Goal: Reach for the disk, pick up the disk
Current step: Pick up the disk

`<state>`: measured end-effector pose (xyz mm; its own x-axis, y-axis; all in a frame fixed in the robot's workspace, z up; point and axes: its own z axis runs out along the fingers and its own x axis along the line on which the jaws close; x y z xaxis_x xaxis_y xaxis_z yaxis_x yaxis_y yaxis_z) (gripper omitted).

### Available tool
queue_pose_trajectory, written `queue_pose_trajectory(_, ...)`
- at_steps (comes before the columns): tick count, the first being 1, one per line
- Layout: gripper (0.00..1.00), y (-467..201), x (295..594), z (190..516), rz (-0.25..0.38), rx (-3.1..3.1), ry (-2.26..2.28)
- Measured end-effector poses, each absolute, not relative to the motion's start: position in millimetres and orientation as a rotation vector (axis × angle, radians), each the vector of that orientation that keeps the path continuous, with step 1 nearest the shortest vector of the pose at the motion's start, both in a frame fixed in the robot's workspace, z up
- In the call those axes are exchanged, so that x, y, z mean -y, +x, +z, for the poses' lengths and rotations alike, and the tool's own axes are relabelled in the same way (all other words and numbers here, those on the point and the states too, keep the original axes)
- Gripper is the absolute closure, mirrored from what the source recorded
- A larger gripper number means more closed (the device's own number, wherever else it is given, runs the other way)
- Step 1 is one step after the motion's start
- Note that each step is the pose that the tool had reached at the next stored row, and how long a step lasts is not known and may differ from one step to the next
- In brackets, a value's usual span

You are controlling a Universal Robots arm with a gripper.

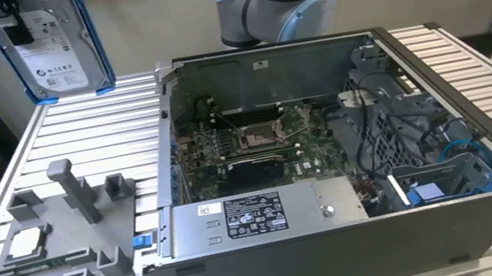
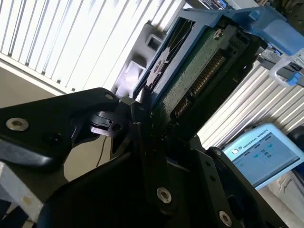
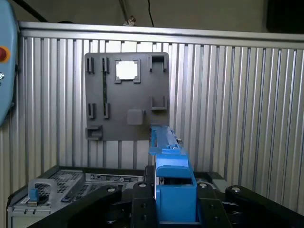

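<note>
The pincer (image 3: 175, 192) is pinching the disk (image 1: 55, 43). In the first wrist view its black fingers (image 3: 142, 203) press on either side of the blue frame. The disk hangs clear of the counter (image 1: 97, 132), with its label face showing in the exterior view and its green circuit board in the second wrist view. Well below the pincer lies the grey fixture plate (image 1: 55, 246), which carries a small square chip (image 3: 126, 70). The open computer case (image 1: 330, 169) stands just beside that plate.

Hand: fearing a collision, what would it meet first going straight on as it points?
Probably the grey plastic fixture plate, or slatted metal table beside it; the blue-framed silver hard drive in the hand leads. Depth unclear.
</note>
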<state>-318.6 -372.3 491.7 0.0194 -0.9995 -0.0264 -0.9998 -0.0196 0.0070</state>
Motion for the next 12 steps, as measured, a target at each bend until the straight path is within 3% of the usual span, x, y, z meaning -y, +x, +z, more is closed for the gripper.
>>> queue_pose_trajectory(12,1.00,-278,372,492,0.040,-2.191,-2.234)
